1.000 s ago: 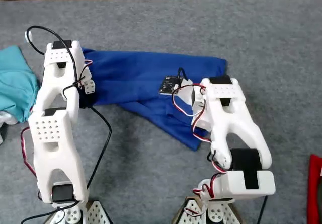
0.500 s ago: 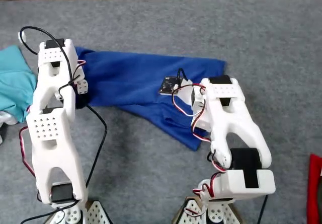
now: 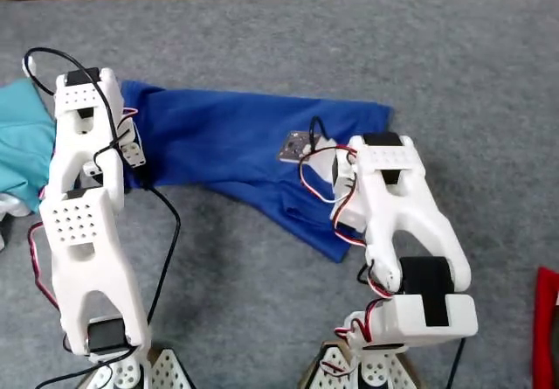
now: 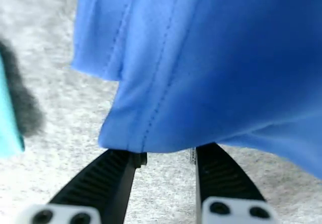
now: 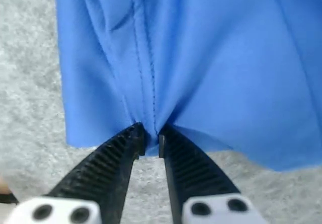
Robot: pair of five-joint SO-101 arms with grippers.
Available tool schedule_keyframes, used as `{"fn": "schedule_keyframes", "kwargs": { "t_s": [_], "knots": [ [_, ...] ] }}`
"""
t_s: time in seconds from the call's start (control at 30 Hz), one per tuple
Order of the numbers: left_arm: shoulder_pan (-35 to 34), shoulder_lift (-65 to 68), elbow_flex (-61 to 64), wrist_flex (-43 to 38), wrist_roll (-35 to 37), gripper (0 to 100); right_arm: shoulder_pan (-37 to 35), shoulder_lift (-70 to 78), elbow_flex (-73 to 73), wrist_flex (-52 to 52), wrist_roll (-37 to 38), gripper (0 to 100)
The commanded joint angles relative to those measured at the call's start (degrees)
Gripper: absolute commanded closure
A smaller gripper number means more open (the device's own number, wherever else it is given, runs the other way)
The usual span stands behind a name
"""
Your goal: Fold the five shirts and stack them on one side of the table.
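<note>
left hand (image 4: pixel 168 149) sits at the left end of the blue shirt (image 3: pixel 227 135) with the hem draped over it, and whether it pinches the cloth or stands spread i cannot tell; a teal shirt (image 3: pixel 22 149) lies bunched just beside it at the left edge of the worktop (image 3: pixel 454 74). the blue shirt stretches across the middle of the grey worktop, one corner pointing back toward the arms. right hand (image 5: pixel 150 133) is pinching a stitched fold at the shirt's right end – and a red cloth (image 3: pixel 549 328) shows at the far right edge.
</note>
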Motion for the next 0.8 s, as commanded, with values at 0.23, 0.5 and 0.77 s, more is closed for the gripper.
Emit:
{"fn": "schedule_keyframes", "kwargs": {
  "t_s": [0.23, 0.5, 0.77],
  "knots": [
    [-0.1, -0.6, -1.9, 0.5, -0.2, 83, 3.1, -13.1, -3.7, 8.5, -4.0, 84.9],
    [-0.1, -0.6, -1.9, 0.5, -0.3, 83, 5.1, -18.1, 4.0, 6.5, 0.2, 73.8],
    [-2.1, -0.6, -1.9, 0.5, -0.4, 83, 4.7, -14.2, 7.3, 2.5, -0.7, 73.8]
  ]
}}
